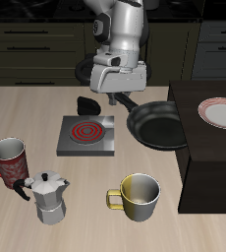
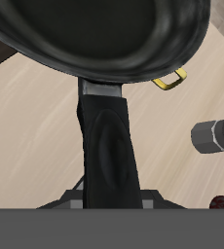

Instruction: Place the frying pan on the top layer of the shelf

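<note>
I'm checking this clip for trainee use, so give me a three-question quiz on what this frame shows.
1. True or false: the frying pan rests flat on the tabletop.
2. What lies on the shelf top already? A) a plate B) a mug C) nothing
3. Fill in: the gripper holds the pan by its ____.

Key:
1. False: it is lifted, beside the shelf's edge, above the table between the stove burner and the shelf.
2. A: a white plate with a red rim.
3. Handle, as the wrist view shows.
</note>
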Motion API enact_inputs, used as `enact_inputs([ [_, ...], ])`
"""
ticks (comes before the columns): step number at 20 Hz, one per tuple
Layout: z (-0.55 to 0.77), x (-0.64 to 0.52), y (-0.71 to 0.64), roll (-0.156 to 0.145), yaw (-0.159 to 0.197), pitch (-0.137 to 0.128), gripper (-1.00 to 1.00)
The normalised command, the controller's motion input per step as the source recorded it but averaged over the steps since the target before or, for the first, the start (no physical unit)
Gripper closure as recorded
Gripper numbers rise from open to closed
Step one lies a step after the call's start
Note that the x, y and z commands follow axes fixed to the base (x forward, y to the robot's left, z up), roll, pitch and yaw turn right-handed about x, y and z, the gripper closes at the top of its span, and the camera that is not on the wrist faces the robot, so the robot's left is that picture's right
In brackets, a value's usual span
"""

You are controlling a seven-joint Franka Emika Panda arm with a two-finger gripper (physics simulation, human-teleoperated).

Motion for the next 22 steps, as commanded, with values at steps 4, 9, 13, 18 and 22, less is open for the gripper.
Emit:
enact_inputs([
  [4,0.13,-0.07,0.34,0.039,-0.014,-0.033,1.00],
  [9,0.20,-0.03,0.54,0.059,-0.068,-0.040,1.00],
  [13,0.18,0.06,0.40,0.054,-0.038,-0.077,1.00],
  [18,0.24,0.13,0.20,0.004,-0.056,-0.055,1.00],
  [22,0.11,0.00,0.33,0.042,0.019,-0.036,1.00],
])
